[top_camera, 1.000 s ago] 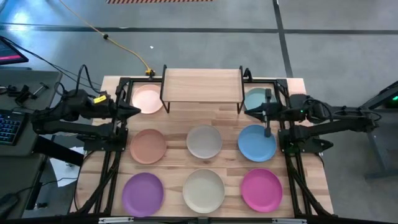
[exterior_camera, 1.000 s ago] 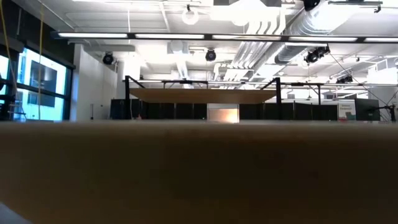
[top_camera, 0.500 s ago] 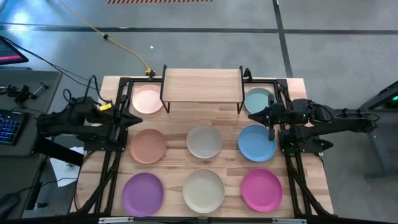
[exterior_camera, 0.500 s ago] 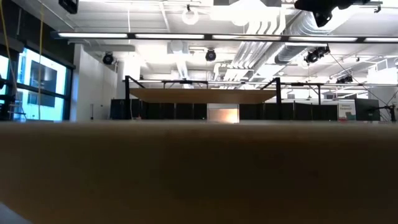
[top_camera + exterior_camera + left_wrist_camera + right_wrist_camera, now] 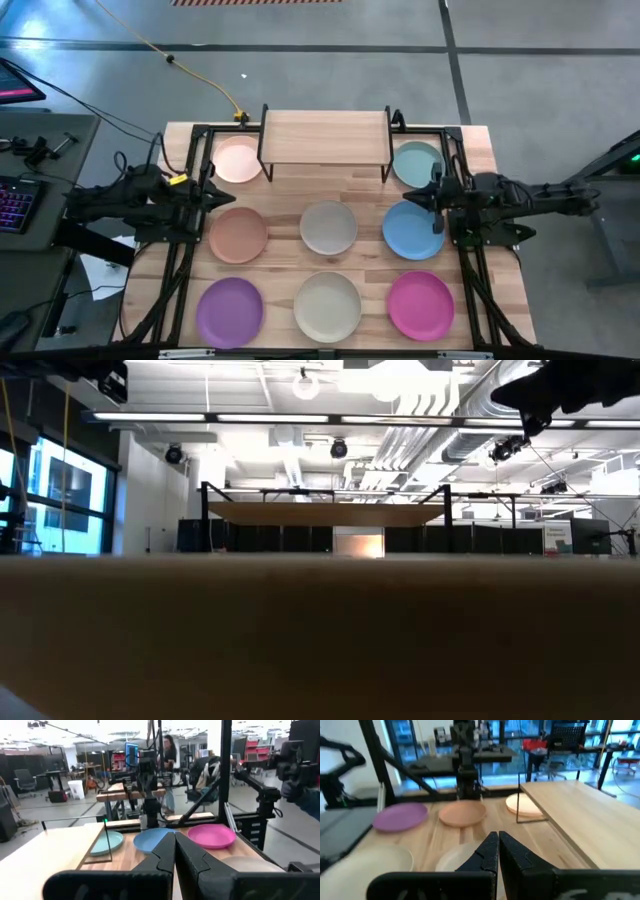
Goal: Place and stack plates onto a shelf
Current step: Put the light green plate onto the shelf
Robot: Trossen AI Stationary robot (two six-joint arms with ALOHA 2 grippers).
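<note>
Nothing's stacked yet: the shelf [image 5: 325,136] at top middle is sitting bare w/ all plates [image 5: 328,227] on the bench [image 5: 365,188], and left tool [image 5: 222,194] & right tool [image 5: 414,198], both pressed together & holding nothing, are needing to spread and grab one.

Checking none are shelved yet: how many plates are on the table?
8, none on the shelf: pink, teal, peach, grey, blue, purple, cream, magenta.
</note>
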